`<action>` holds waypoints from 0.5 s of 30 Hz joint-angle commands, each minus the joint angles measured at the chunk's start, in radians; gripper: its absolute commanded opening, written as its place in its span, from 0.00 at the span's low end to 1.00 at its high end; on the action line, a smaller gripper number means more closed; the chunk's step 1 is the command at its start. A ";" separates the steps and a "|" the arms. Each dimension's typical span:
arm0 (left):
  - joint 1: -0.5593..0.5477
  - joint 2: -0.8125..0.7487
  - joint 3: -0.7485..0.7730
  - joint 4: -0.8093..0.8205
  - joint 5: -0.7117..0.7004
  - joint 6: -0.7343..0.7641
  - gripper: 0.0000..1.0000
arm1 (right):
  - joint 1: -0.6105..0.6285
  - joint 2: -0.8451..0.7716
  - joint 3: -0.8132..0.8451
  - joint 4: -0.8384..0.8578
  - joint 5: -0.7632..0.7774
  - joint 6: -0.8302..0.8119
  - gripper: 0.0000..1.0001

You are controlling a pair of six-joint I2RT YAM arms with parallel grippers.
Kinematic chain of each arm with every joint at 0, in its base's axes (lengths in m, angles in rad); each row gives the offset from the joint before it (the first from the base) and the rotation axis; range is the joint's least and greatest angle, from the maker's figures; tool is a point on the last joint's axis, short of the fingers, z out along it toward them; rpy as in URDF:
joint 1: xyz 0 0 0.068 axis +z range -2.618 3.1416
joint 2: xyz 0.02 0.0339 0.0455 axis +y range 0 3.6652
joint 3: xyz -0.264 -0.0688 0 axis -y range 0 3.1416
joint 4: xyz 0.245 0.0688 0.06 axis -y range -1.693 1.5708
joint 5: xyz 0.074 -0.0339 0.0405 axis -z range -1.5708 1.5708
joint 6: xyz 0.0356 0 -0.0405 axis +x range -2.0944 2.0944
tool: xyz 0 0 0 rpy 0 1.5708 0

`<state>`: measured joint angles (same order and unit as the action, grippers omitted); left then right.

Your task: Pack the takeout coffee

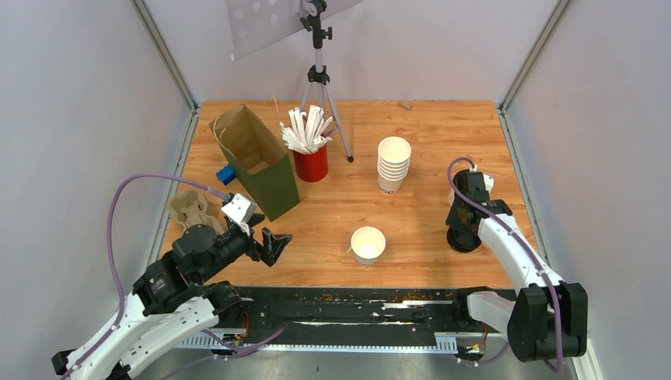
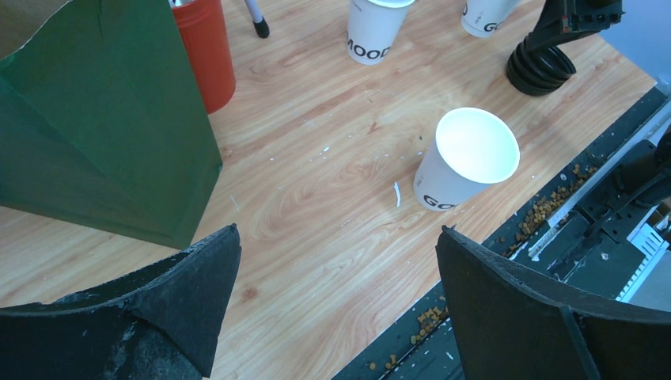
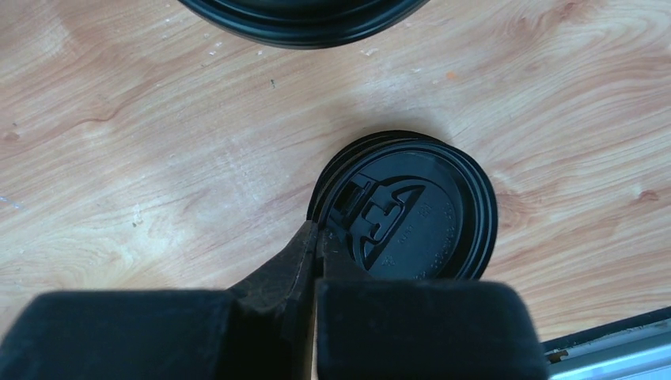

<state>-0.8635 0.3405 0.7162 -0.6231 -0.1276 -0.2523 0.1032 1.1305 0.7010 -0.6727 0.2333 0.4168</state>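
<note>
The single white paper cup [image 1: 368, 244] stands upright and lidless near the table's front middle; it also shows in the left wrist view [image 2: 467, 162]. My right gripper [image 1: 465, 215] is down at a stack of black lids [image 1: 464, 239] on the right. In the right wrist view its fingers [image 3: 305, 253] are pinched on the left rim of the top black lid [image 3: 411, 210]. My left gripper [image 1: 273, 245] is open and empty, left of the cup and above the table; the cup lies beyond its fingertips [image 2: 214, 277].
An open green paper bag [image 1: 257, 158] stands at the back left, with a cardboard cup carrier [image 1: 190, 210] to its left. A red cup of white straws [image 1: 311, 162], a tripod [image 1: 318, 79] and a stack of nested white cups [image 1: 393, 164] stand behind. Another black round thing [image 3: 301, 16] lies beyond the lid.
</note>
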 commanded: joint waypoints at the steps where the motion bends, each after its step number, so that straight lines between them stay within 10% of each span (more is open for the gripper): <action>1: -0.003 0.006 0.002 0.037 0.010 0.002 1.00 | -0.005 -0.058 0.062 -0.036 0.023 -0.001 0.00; 15: -0.003 0.010 0.002 0.038 0.001 -0.001 1.00 | -0.003 -0.184 0.158 -0.175 -0.069 0.006 0.00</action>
<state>-0.8635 0.3405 0.7162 -0.6231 -0.1280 -0.2523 0.1032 0.9977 0.7921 -0.7990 0.2127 0.4171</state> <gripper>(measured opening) 1.000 0.010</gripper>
